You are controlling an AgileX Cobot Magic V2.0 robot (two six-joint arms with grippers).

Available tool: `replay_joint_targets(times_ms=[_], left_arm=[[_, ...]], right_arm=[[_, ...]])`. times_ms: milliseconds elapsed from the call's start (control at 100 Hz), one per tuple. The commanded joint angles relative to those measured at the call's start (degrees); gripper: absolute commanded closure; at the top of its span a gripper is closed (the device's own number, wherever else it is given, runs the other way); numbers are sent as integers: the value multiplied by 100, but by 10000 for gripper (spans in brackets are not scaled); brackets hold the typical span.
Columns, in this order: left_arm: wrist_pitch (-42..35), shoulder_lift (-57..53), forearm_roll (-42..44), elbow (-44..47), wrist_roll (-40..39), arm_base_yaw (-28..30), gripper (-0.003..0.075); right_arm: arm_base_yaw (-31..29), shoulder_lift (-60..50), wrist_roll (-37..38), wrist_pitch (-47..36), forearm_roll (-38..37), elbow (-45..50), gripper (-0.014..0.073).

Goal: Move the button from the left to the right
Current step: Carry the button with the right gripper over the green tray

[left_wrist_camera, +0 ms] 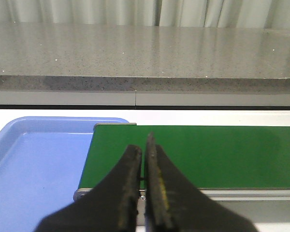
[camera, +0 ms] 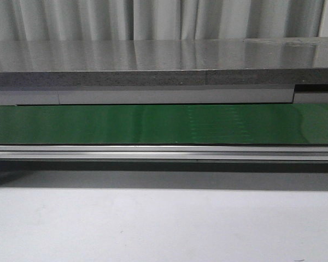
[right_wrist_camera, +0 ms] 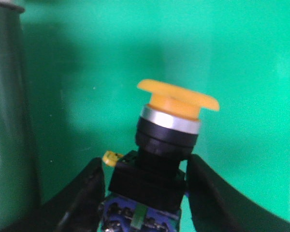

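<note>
The button (right_wrist_camera: 176, 99) has a yellow-orange mushroom head, a silver ring and a black blocky body with blue contact parts. It shows only in the right wrist view, upright between the fingers. My right gripper (right_wrist_camera: 146, 162) is closed around its black body, over a bright green surface. My left gripper (left_wrist_camera: 142, 145) is shut and empty, above the left end of the green conveyor belt (left_wrist_camera: 208, 154). Neither gripper nor the button shows in the front view.
A blue tray (left_wrist_camera: 29, 169) sits just left of the belt's end. The belt (camera: 164, 124) runs across the front view, with a grey stone counter (camera: 153, 60) and curtains behind. A dark cylinder (right_wrist_camera: 7, 121) stands beside the right gripper.
</note>
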Motion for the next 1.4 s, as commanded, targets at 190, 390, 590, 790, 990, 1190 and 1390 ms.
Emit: replay_joint_targets(times_ms=[190,390,590,790,990,1190,1390], left_arm=[[-411,45,-82,-158,-8,-55,715],[-411,45,-82,-158,-8,-55,715],[-411,45,-82,-158,-8,-55,715],[-411,45,-82,-158,-8,-55,715],[-411,45,-82,-158,-8,-55,715],[-411,45,-82,-158,-8,-55,715],[-411,45,-82,-158,-8,-55,715]], right_arm=[[-40,-248,-83,-204,105,-197,190],[-40,-248,-83,-175,105,-197,75],[-40,-356,8,-98,105,-197,75],[-24,-856,132,-339,354,-197,76],[144,-1685,132,-756,1064,-155,76],[624,-2777,132,-1419,1218,373,76],[1139,-4091,132,-2370,1218,1527,76]])
